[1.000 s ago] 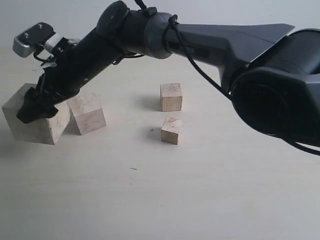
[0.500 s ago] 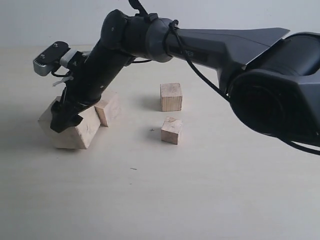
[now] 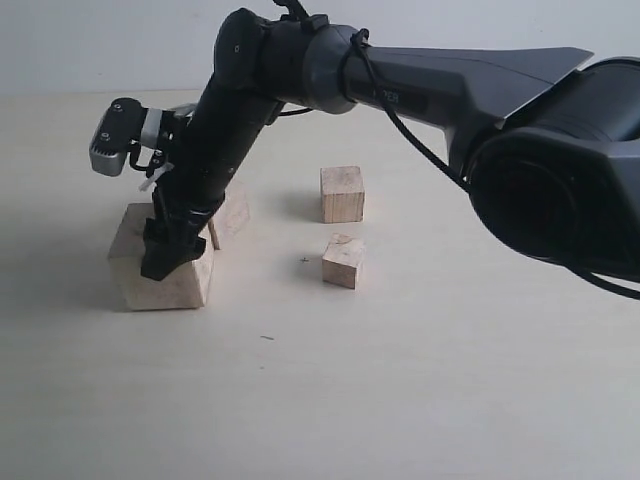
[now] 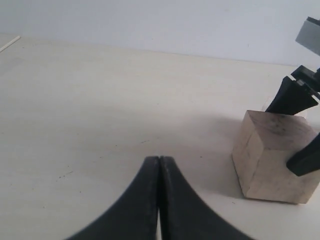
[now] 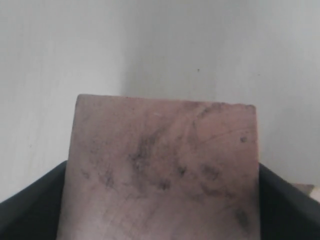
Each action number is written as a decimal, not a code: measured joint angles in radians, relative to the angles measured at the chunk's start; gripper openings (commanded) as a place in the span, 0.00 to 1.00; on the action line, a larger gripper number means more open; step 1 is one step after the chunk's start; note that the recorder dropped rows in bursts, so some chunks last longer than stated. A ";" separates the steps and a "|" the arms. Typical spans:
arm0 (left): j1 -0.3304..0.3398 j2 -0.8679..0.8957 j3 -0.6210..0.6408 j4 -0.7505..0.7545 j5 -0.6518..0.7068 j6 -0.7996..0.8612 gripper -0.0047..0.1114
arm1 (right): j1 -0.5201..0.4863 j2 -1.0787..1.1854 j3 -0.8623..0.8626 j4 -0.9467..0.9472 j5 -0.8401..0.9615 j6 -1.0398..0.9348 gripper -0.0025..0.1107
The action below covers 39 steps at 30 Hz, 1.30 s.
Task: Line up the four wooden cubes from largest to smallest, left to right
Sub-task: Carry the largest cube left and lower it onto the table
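Largest cube [image 3: 165, 290] has shifted right and now sits flat at centre-left of the frame, just beside the second cube [image 3: 232, 212]. Right gripper [image 3: 165, 262] clamps the largest cube. Left gripper [image 4: 159, 200] is closed on nothing.

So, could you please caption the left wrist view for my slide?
Left gripper shut over the table; right gripper clamps the largest cube.

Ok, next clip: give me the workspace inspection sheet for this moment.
Surface: pale tabletop, a few dark specks.
Job's things: largest cube at far left, gripped; second cube just behind it, partly hidden by the right arm; third cube and smallest cube apart near the middle.
Clutter: nothing seen.
Grippers: right gripper shut on largest cube; left gripper shut, empty.
Cables: black cable along the right arm.
Surroundings: plain pale wall.
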 measured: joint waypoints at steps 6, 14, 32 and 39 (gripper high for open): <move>0.000 0.000 0.000 0.000 0.000 0.000 0.04 | -0.002 -0.002 0.000 0.039 0.054 -0.071 0.02; 0.000 0.000 0.000 0.000 0.000 0.000 0.04 | -0.002 -0.002 0.000 -0.009 -0.042 -0.074 0.02; 0.000 0.000 0.000 0.000 0.000 0.000 0.04 | -0.002 -0.005 0.000 -0.072 -0.049 -0.036 0.09; 0.000 0.000 0.000 0.000 0.000 0.000 0.04 | -0.002 -0.006 0.000 -0.075 -0.047 -0.029 0.49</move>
